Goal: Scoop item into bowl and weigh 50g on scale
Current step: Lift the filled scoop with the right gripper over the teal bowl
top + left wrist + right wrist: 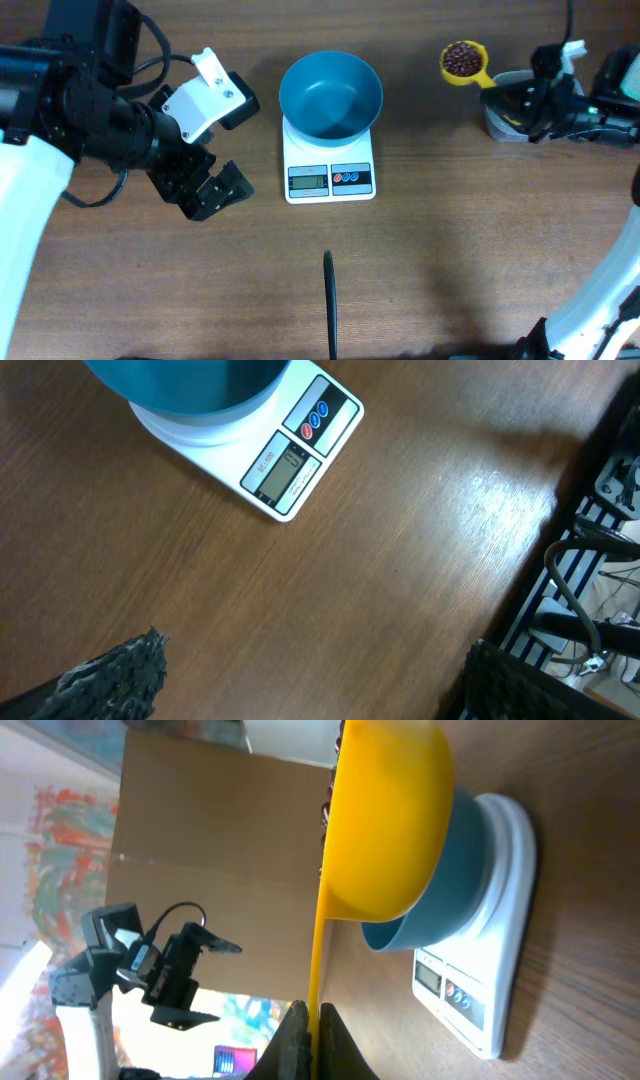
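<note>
The blue bowl (330,95) stands on the white scale (329,178) at the table's middle back; both also show in the left wrist view, bowl (190,385) and scale (290,460). My right gripper (515,95) is shut on the handle of a yellow scoop (463,62) full of reddish-brown beans (460,58), held right of the bowl. In the right wrist view the scoop (385,820) fills the front, with bowl (450,890) and scale (480,990) behind, fingers (315,1045) pinching the handle. My left gripper (205,190) is open and empty, left of the scale.
A grey container (505,115) sits under the right arm at the back right. A black thin bar (330,305) is mounted at the table's front edge, above the table. The table edge and cables (590,560) show at the right of the left wrist view.
</note>
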### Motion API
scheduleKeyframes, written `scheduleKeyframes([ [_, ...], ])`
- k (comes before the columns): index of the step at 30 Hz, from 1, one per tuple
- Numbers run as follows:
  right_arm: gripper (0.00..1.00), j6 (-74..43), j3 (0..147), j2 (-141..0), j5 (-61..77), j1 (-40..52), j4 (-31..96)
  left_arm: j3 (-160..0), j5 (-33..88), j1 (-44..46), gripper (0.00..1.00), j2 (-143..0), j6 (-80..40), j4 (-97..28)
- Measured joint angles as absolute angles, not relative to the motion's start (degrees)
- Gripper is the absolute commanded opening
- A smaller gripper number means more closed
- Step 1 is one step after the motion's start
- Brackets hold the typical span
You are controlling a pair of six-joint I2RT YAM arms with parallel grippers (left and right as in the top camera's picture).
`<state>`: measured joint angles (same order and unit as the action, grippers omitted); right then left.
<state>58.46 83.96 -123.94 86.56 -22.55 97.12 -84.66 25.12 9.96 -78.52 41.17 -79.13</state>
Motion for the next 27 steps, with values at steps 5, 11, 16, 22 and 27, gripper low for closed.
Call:
scheduleKeyframes([
  [5,0.04,58.48,83.96,-123.94,86.72,-16.82,97.12,-84.66,25.15,9.98,0.99,-78.52,41.17,-79.13],
  [11,0.04,58.5,83.96,-123.94,86.72,-10.98,97.12,-84.66,25.12,9.98,0.99,-78.52,41.17,-79.13],
  [16,0.04,58.5,83.96,-123.94,86.72,-8.19,96.66,-84.66,25.12,9.96,0.99,-78.52,41.17,-79.13],
  [22,0.04,58.52,84.82,-123.96,86.72,-6.04,95.35,-84.66,25.12,9.98,0.99,-78.52,41.17,-79.11],
  [27,0.04,58.5,89.36,-123.96,86.74,-5.45,95.35,-84.66,25.12,9.96,0.99,-78.52,41.17,-79.11],
])
